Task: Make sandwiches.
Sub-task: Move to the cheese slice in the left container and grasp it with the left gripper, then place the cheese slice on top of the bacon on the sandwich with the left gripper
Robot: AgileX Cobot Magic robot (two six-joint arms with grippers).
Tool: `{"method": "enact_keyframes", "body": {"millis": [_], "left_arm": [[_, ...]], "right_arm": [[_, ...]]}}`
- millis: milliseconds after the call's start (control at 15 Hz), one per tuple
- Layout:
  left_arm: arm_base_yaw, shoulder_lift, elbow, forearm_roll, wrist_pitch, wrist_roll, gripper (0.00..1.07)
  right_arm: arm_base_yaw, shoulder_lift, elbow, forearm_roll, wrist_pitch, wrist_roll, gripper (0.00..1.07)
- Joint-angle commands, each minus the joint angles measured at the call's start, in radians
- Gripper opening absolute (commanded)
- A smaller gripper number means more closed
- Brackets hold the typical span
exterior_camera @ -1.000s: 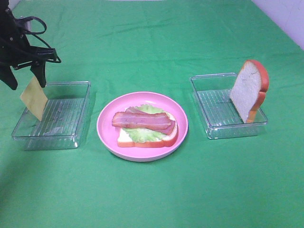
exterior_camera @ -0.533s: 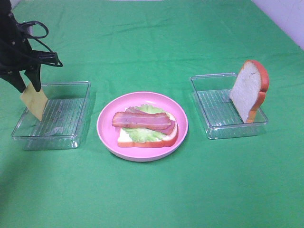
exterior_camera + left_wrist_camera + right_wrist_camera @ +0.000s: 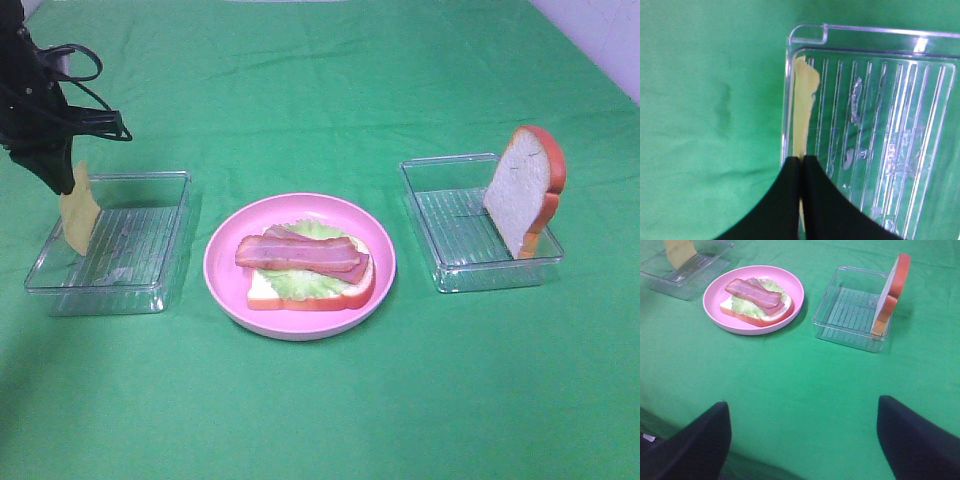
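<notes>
Green cloth-covered desk [image 3: 320, 420]. Round pink plate [image 3: 214, 262] mid-desk, between clear ribbed plastic left tray [image 3: 150, 290] near the desk's left edge and matching right tray [image 3: 450, 240]. Stacked on the plate: white bread slice [image 3: 330, 298] with orange-red crust, pale green lettuce leaf [image 3: 300, 283], pink-red bacon strips [image 3: 298, 253]. Upright at the right tray's right edge: second bread slice [image 3: 522, 185]. Thin yellow cheese square [image 3: 77, 210] hangs at the left tray's left wall, pinched in the clenched left gripper [image 3: 801, 160]. The right gripper [image 3: 802, 407] is spread wide, holding nothing.
</notes>
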Motion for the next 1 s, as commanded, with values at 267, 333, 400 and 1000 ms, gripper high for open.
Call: {"method": "enact_keyframes", "body": {"millis": [267,333,400,1000], "left_arm": [[-0.004,-0.002,-0.004,-0.065,-0.007,0.060,0.00],[-0.004,-0.003,-0.004,-0.082,-0.008,0.072,0.00],[-0.004,-0.005,-0.004,-0.087,-0.005,0.084,0.00],[-0.004,-0.154,-0.004,-0.473,-0.073,0.259,0.00]], "right_arm": [[-0.001,-0.024,0.003,0.005,-0.009,-0.008,0.74],[-0.001,-0.024,0.003,0.005,-0.009,-0.008,0.74],[-0.001,-0.024,0.003,0.005,-0.009,-0.008,0.74],[-0.001,-0.024,0.003,0.005,-0.010,-0.008,0.74]]}}
